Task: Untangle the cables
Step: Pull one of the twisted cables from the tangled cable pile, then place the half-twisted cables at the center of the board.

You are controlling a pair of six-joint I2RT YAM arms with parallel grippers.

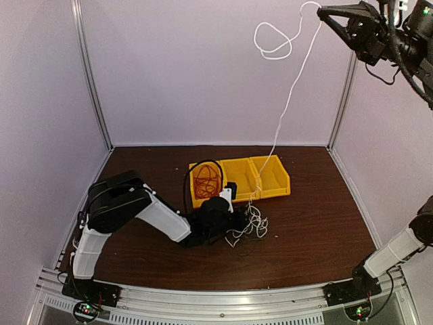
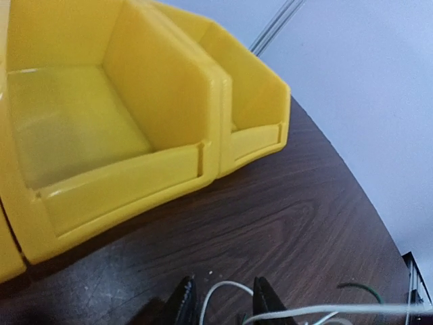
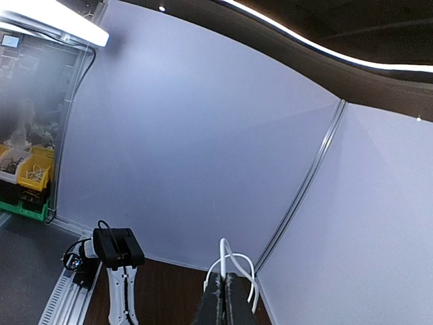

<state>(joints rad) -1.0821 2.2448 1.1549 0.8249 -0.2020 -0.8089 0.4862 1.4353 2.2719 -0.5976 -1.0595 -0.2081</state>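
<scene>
A clump of thin white and dark cables (image 1: 249, 225) lies on the table in front of the yellow bins. One white cable (image 1: 287, 95) rises from it to my right gripper (image 1: 321, 11), held high at the top right. In the right wrist view that gripper (image 3: 225, 283) is shut on the white cable (image 3: 238, 261), which loops just past the tips. My left gripper (image 1: 235, 215) is low at the clump. In its wrist view the left gripper (image 2: 224, 305) has its jaws apart, with a white cable loop (image 2: 226, 285) lying between them, not pinched. An orange-red cable (image 1: 206, 180) is coiled in the left bin.
Three yellow bins (image 1: 265, 184) stand in a row mid-table; two of them (image 2: 203, 108) are close ahead of the left gripper. White enclosure walls ring the table. The left arm's elbow (image 3: 118, 247) shows below the right gripper.
</scene>
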